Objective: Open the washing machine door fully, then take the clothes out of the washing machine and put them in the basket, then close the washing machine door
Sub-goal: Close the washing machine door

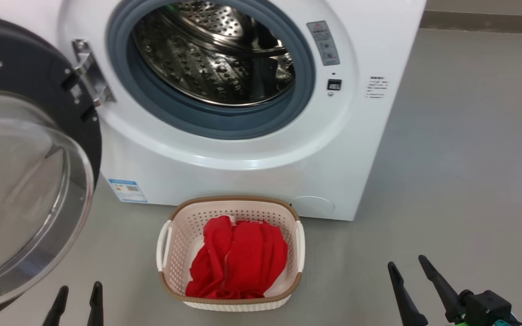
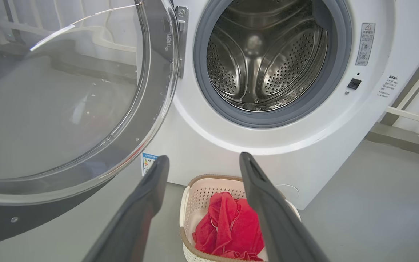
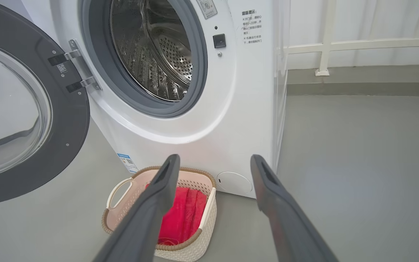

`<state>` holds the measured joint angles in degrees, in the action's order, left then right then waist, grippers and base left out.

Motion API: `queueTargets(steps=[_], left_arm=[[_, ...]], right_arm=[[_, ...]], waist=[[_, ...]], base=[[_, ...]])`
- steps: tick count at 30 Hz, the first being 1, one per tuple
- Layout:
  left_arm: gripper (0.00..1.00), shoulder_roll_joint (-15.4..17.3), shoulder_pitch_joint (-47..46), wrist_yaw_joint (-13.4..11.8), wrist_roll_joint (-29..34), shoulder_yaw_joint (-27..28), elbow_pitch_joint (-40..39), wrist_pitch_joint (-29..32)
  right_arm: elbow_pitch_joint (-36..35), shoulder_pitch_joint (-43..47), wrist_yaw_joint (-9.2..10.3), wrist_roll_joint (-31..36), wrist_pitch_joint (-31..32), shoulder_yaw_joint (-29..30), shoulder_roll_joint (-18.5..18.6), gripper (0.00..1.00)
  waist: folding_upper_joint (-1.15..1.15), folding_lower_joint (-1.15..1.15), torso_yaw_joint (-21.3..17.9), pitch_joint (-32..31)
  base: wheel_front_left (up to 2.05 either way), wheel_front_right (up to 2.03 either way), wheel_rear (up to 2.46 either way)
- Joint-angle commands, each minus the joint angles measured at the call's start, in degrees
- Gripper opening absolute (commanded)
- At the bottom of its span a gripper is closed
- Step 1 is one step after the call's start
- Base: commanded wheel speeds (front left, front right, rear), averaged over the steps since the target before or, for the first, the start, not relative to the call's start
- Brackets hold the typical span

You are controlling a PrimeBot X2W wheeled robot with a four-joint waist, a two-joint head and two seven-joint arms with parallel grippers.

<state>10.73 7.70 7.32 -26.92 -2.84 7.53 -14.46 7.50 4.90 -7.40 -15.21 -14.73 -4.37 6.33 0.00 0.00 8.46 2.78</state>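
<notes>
The washing machine door (image 1: 25,172) stands swung wide on its metal hinge (image 1: 89,74). In the head view it lies at about nine o'clock from the mouth of the washing machine (image 1: 243,172), its glass bowl bulging toward the camera and its black rim running off the left edge. The drum (image 1: 215,59) looks bare, though its lowest part is hidden by the grey ring. The clothes (image 1: 236,258) lie in the basket (image 1: 231,199), which sits on the floor at six o'clock from the opening, just beside the machine's front. So the step in hand is probably closing the door, and that depends on which side the door lies. From the left gripper (image 1: 80,288) the glass is near, at about eleven o'clock. From the right gripper (image 1: 406,262) it is well apart at about ten o'clock, across the basket. The left arm is therefore the better placed. Both pairs of fingers are spread wide and hold nothing, as each wrist view shows: the left gripper (image 2: 204,158) points toward the machine's front above the basket, with the door at ten o'clock. The hinge is on the door's right edge, so the push would likely have to come from its far left side, sweeping toward three o'clock. The free edge is out of sight.
</notes>
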Motion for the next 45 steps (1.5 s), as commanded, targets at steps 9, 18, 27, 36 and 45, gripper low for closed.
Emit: queueTargets(steps=[9, 18, 27, 36, 45], left_arm=[[1.0, -0.42, -2.05, 0.17, -1.07, 1.94, -0.72, -0.54], [1.0, -1.82, -1.63, 0.17, -1.31, 2.62, -0.15, -0.54], [1.0, -3.1, -1.09, 0.17, -2.03, 2.87, 0.53, -0.54], [1.0, -4.98, 0.01, 0.17, -2.0, 5.91, -0.99, -0.54], [1.0, -6.85, 1.2, 0.17, -1.82, 7.97, -2.68, -0.54]], right_arm=[[0.03, -2.58, -0.09, -1.11, -0.27, -3.83, 1.52, 1.0], [1.33, -3.65, -0.09, -1.96, -0.27, -6.12, 2.22, 1.0], [2.28, -4.83, -0.09, -2.57, -0.27, -8.57, 2.54, 1.0], [4.54, -9.81, -0.09, -3.62, -0.27, -13.16, 3.25, 1.0], [6.83, -13.3, -0.09, -4.82, -0.27, -15.95, 3.77, 1.0]], waist=[[0.0, 0.0, 7.9, -0.35], [0.0, 0.0, 14.75, -1.07], [0.0, 0.0, 20.21, -1.53], [0.0, 0.0, 21.27, -0.38], [0.0, 0.0, 21.83, 0.29]], base=[[0.0, 0.0, 0.0], [0.0, 0.0, 0.0], [0.0, 0.0, 0.0], [0.0, 0.0, 0.0], [0.0, 0.0, 0.0]])
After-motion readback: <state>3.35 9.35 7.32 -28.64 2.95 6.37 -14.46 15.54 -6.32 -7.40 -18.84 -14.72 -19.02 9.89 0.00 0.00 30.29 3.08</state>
